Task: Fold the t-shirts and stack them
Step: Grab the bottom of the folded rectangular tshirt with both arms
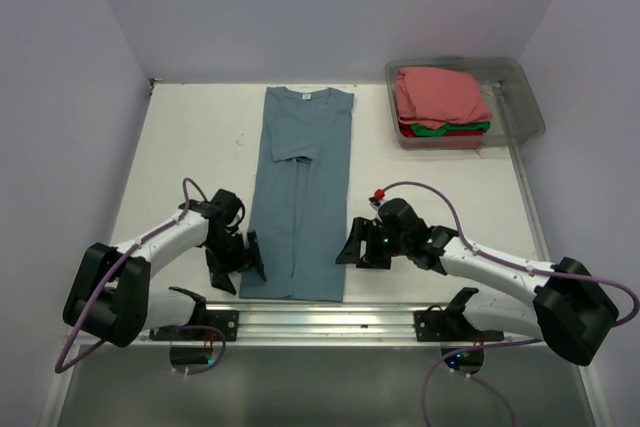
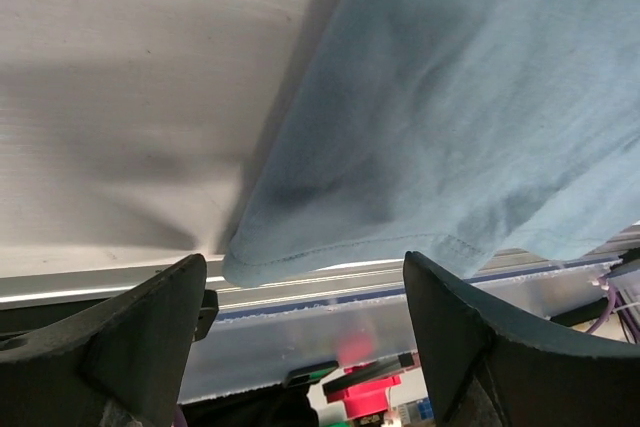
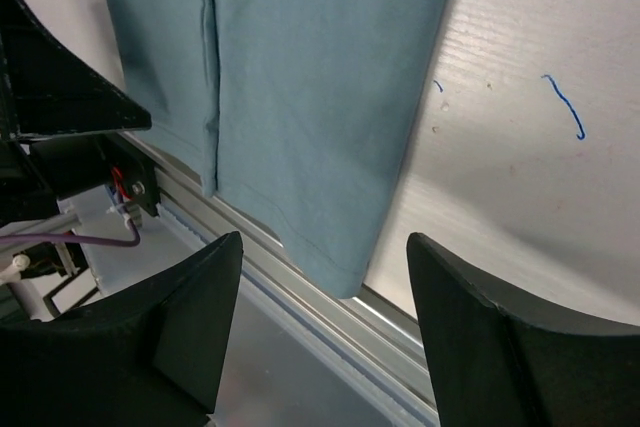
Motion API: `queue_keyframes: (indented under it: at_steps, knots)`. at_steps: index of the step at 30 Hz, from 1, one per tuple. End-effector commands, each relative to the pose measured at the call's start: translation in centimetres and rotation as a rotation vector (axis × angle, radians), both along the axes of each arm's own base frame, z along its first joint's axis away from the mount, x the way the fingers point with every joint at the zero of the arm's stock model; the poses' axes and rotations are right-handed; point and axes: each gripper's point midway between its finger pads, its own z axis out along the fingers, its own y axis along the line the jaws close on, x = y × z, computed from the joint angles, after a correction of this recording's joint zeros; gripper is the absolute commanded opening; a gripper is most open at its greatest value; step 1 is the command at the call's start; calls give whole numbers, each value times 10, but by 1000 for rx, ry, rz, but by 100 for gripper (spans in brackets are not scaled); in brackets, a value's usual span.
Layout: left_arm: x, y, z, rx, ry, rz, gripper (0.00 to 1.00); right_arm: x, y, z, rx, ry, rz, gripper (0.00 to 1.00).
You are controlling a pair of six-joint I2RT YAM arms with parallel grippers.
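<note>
A slate-blue t-shirt lies flat in the middle of the table as a long narrow strip, its sides folded in and its hem at the near edge. My left gripper stands open at the strip's near-left corner, nothing between its fingers. On the other side my right gripper is open beside the near-right corner, also holding nothing. Folded salmon-pink, green and red t-shirts sit stacked in a bin at the back right.
The stacked shirts rest in a clear plastic bin. An aluminium rail runs along the table's near edge, just under the shirt's hem. White walls close in the table on the left, back and right.
</note>
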Motion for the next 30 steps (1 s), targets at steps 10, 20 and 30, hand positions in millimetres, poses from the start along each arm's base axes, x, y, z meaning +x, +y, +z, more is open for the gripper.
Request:
queue_keyframes:
  at_steps: [10, 20, 30]
  knots:
    - [-7, -10, -7, -45, -20, -24, 77, -19, 1, -17, 20, 101, -30, 65]
    - [-10, -11, -9, -64, -26, -25, 51, -24, 5, -24, 0, 139, 7, 40]
    - [-2, -13, 1, -68, -61, -42, 49, -50, 24, -34, 1, 216, 111, 41]
